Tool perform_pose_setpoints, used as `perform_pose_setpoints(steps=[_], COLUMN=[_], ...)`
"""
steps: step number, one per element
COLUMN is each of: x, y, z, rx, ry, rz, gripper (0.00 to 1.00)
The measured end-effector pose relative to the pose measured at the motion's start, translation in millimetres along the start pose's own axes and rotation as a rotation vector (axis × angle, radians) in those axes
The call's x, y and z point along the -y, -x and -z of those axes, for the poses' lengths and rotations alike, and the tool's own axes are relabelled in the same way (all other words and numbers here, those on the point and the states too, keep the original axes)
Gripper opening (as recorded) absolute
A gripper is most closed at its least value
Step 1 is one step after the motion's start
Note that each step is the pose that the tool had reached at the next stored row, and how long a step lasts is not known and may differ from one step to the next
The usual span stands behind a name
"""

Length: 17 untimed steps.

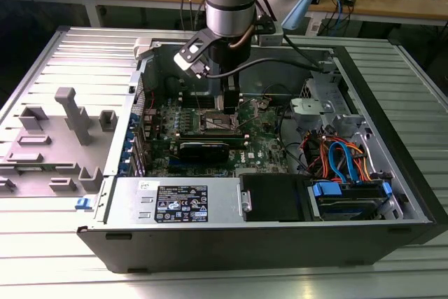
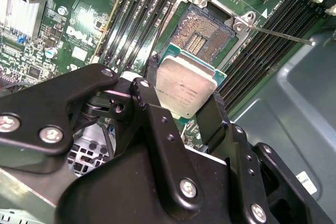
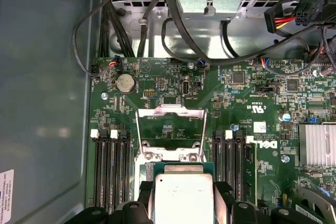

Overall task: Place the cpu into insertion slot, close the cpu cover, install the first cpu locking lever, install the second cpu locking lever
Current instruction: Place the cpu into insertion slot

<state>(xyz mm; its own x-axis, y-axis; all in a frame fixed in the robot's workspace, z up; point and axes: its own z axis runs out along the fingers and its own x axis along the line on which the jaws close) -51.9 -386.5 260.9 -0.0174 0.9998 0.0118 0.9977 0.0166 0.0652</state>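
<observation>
My gripper is shut on the cpu, a flat square chip with a silvery top, gripped by two opposite edges between the black fingers. It hangs tilted just above the open insertion slot, whose gold contact field is bare. In the first wrist view the cpu sits between the gripper fingers, and the cpu cover stands swung open beyond the slot. A thin locking lever sticks out sideways, unlatched. In the exterior view the gripper reaches down inside the computer case over the slot.
Black memory slots flank the socket on both sides. A finned heat sink and cable bundles lie near. The power supply and drive bay fill the case front. A grey fixture tray lies on the exterior view's left.
</observation>
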Motion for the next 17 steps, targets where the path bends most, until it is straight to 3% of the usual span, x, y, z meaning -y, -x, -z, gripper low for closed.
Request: perform_pose_setpoints(steps=[3,5,9,14,17], x=[0.2,1.1,8.4,18.8,20.3], y=[0.0,-0.7,-5.1,-5.8,-6.0], z=[-2.1,-7.6,-13.2,-16.9,-21.2], rx=[0.0004,0.0006,0.0012,0.0024,0.0025], ry=[0.0004,0.0004,0.0015,0.0235,0.0247], rz=[0.0,0.0,0.0,0.002,0.002], gripper=[0.54,0.54,0.54,0.54,0.54])
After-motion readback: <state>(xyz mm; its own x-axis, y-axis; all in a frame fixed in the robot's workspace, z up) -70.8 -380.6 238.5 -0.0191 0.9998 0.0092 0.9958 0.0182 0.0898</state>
